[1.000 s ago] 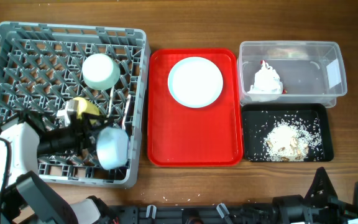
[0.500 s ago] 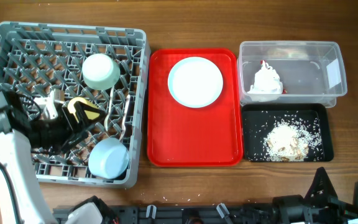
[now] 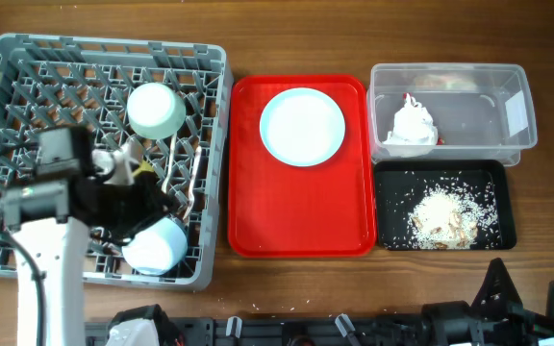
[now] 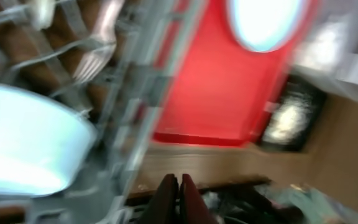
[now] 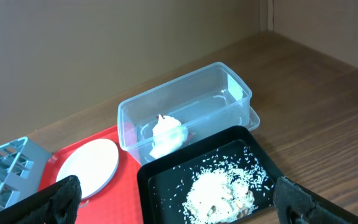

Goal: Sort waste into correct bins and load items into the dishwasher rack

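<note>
Sitting on the flat red tray [image 3: 248,226], the light blue round plate [image 3: 302,126] lies rightward of the empty, pinched-together left gripper [image 4: 179,182], farther from the gaping, empty right gripper [image 5: 179,199].

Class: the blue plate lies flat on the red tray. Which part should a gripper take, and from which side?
Probably the rim of the plate, on the side nearest the robot, coming down at a slant. It lies flat, so only the edge offers a pinch, and the tray is bare there, leaving room for a finger to slip under.
</note>
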Controlling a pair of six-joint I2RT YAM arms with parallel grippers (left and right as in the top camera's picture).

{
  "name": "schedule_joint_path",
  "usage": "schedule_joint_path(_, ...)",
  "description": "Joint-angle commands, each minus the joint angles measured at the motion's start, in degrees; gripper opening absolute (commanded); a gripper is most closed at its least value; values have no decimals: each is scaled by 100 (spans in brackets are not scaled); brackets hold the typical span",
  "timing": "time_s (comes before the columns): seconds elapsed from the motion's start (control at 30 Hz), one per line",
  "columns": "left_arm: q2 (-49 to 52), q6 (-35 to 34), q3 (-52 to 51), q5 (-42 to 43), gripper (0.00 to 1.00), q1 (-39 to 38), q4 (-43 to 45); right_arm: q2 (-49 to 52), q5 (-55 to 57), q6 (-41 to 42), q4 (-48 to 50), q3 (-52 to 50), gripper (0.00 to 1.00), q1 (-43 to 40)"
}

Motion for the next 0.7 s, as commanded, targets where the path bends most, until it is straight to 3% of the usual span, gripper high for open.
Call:
schedule_joint_path(0.0,-17,-1311,-149,-1659,4,-868,136,-57,101,42,24,11,100,-9)
schedule_joint_path(0.1,-15,-1519,-149,-1668,6,-1493,769,-57,101,42,22,11,100,-9)
schedule_joint_path(0.13,4,-1517,-149,-1725,11,-1744,1117,-57,101,44,22,11,100,-9)
schedule_joint_path(0.27,291,-1515,-149,-2603,18,-2330,2107,-57,101,42,22,11,100,-9)
schedule_joint_path(0.4,846,-1493,-149,-3451,33,-2590,2903,-57,101,44,22,11,100,-9)
schedule_joint_path(0.53,1497,-1475,-149,-3554,40,-2590,3595,-57,101,42,22,11,100,-9)
schedule_joint_path(0.67,2096,-1478,-149,-3552,36,-2588,3958,-57,101,42,24,11,100,-9)
